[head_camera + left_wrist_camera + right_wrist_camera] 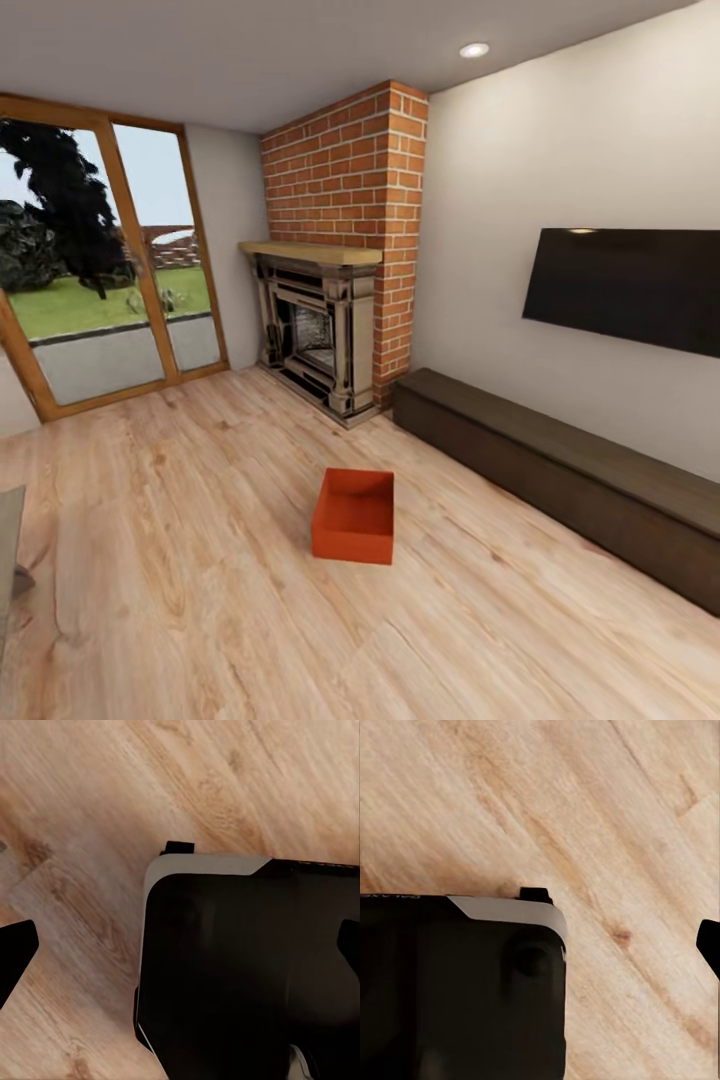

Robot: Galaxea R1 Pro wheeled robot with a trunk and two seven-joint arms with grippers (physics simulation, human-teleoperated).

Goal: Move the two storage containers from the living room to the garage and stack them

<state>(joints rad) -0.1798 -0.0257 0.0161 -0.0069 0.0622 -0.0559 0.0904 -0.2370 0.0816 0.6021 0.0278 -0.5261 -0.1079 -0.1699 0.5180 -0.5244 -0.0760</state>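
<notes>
An orange-red rectangular open-topped storage container [354, 516] sits alone on the light wood-plank flooring [200, 560] of the living room, well out from the walls and roughly midway between the glazed doors and the long dark low cabinet [570, 475]; nothing lies on the planks between the head camera and the tub, and its inside looks bare; behind it a red-brick fireplace [340, 240] with a pale wooden mantel and a dark metal firebox rises to the ceiling, the cabinet running from beside its base along the white wall; above the cabinet hangs a black wall screen [630, 288], cut off by the picture's right edge; wood-framed glass doors [100, 270] at the left look onto grass, trees and a paved strip; a round recessed ceiling light [474, 49] glows overhead; a grey object at the lower left edge is cropped too far to identify; in the left wrist view a black, grey-rimmed robot body panel [247, 967] hangs over the planks, with the dark fingertips [15, 952] of the left gripper [184, 949] at opposite edges, spread wide and holding nothing; in the right wrist view a similar black panel [457, 990] covers part of the floor, and one dark tip [709, 945] of the right gripper shows at the edge, so whether that claw is released or clenched cannot be told.
</notes>
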